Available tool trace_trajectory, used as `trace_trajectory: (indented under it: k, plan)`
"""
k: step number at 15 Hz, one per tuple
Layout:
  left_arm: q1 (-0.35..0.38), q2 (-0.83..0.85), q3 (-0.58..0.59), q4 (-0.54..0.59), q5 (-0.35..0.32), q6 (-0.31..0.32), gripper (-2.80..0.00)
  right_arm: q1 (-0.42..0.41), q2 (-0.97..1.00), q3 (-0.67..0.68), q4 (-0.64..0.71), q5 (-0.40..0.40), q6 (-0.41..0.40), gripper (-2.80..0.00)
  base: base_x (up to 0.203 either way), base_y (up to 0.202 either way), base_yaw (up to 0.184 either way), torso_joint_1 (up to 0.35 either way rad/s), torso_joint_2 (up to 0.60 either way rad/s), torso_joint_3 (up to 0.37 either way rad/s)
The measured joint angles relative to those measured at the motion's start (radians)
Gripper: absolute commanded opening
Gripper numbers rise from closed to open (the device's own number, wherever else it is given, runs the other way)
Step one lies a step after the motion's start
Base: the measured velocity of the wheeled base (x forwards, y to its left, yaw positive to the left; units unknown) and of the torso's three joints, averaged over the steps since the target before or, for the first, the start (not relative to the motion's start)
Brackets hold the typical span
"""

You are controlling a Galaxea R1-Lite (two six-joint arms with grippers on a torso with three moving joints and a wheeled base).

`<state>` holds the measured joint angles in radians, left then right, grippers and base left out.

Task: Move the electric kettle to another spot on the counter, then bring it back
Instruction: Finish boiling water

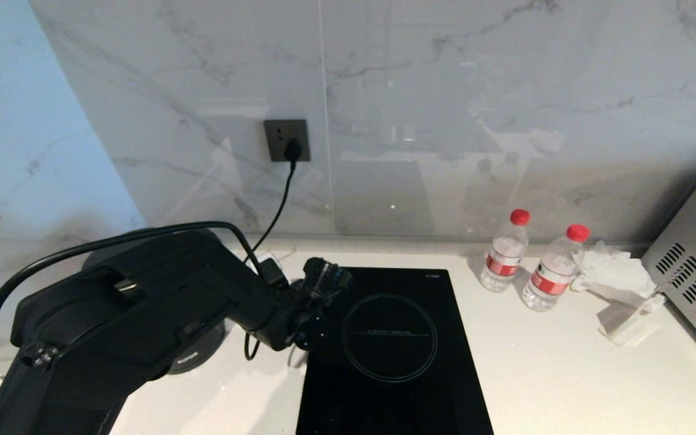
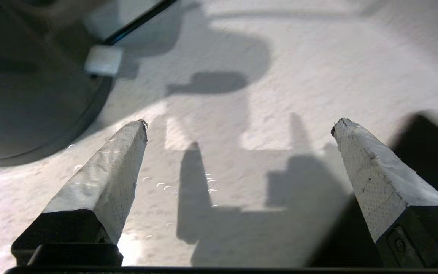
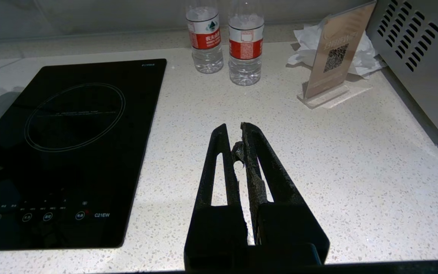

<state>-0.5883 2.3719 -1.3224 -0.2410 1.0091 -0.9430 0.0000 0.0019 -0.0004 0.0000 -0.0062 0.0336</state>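
The electric kettle (image 1: 200,353) stands at the left of the white counter (image 1: 565,374). My left arm covers nearly all of it; only its glossy black lower part with small white lettering shows. My left gripper (image 2: 240,125) hangs open and empty over the bare counter (image 2: 280,76), in the strip between the kettle and the hob. A dark rounded form (image 2: 21,99) lies off to one side of its fingers (image 2: 108,171); whether that is the kettle or its stand I cannot tell. My right gripper (image 3: 234,131) is shut and empty above the counter (image 3: 356,171), to the right of the hob.
A black glass hob (image 1: 390,350) is set in the counter's middle. A black cord (image 1: 278,211) runs from the wall socket (image 1: 287,142) down behind the arm. Two water bottles (image 1: 505,251), crumpled tissue (image 1: 617,269), a clear sign stand (image 1: 629,320) and a steel appliance (image 1: 695,272) stand at the right.
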Motion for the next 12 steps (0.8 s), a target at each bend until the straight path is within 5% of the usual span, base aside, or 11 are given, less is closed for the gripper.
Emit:
trace_trajectory:
  k: [6, 12]
  plan:
    - [0.084, 0.061, -0.133, -0.007, -0.005, 0.056, 0.0, 0.0, 0.0, 0.0, 0.0, 0.0, 0.0, -2.8, 0.0, 0.0, 0.0, 0.0, 0.0, 0.0]
    - [0.109, 0.085, -0.135, -0.005, 0.0, 0.076, 0.0, 0.0, 0.0, 0.0, 0.0, 0.001, 0.0, -2.8, 0.0, 0.0, 0.0, 0.0, 0.0, 0.0]
